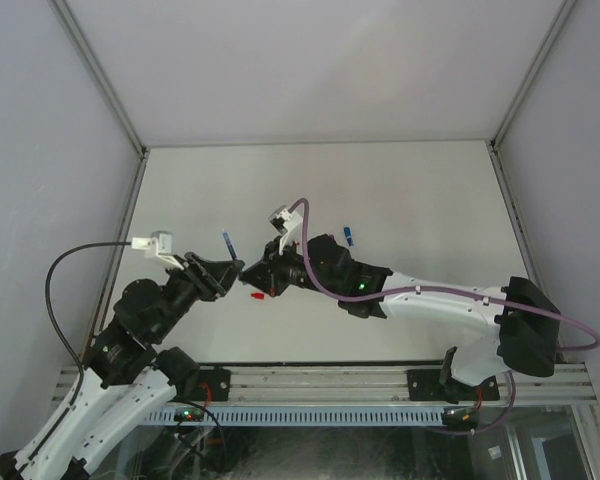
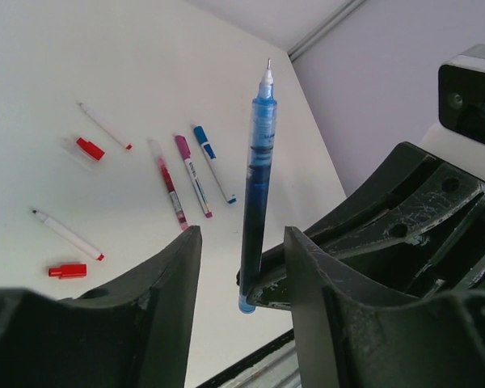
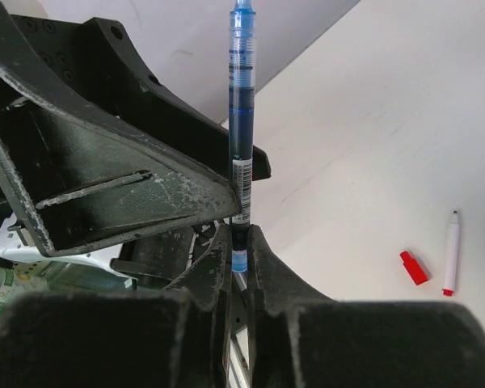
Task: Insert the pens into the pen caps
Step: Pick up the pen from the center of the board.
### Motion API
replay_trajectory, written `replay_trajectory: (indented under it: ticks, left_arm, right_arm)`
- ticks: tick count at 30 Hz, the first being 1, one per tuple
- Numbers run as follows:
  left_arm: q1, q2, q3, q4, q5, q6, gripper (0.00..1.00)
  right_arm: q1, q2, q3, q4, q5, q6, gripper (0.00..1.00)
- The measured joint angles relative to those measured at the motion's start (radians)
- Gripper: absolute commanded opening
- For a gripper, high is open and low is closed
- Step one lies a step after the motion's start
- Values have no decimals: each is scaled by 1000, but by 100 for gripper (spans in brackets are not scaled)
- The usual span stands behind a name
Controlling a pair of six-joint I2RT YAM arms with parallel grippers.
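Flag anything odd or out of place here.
Nothing spilled or broken. One oddity: the translucent blue pen stands uncapped, pinched at its very end by the right gripper, while the left gripper flanks it open, holding no cap.

Both arms reach in from the near edge and meet tip to tip over the left part of the table; the left arm (image 1: 140, 320) angles up and to the right; the right arm (image 1: 440, 298) stretches low to the left; the right gripper (image 3: 240, 246) is pinched tight on the end of a blue pen (image 3: 241, 121); the left gripper (image 2: 242, 242) has its jaws apart, one either side of that pen.
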Motion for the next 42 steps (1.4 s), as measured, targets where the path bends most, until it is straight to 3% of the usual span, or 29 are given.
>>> replay_trajectory:
  ticks: [5, 15, 19, 25, 32, 38, 42]
  left_arm:
    - [0, 11, -16, 22, 16, 0, 39]
    - [0, 19, -21, 48, 42, 1, 1]
    - [0, 25, -21, 49, 45, 5, 0]
    - [0, 54, -2, 26, 40, 38, 0]
    - [0, 69, 69, -91, -42, 136, 0]
    - [0, 61, 116, -171, -99, 212, 0]
    - [0, 56, 121, -210, -109, 248, 0]
  right_arm:
    - [5, 0, -6, 2, 0, -5, 0]
    - [5, 0, -6, 8, 4, -12, 0]
    - [3, 0, -7, 6, 4, -15, 2]
    - [-35, 0, -8, -7, -42, 6, 24]
    - [-84, 0, -8, -54, -49, 7, 33]
    - [-148, 0, -8, -143, -13, -6, 63]
    - [-172, 3, -8, -195, 37, -38, 70]
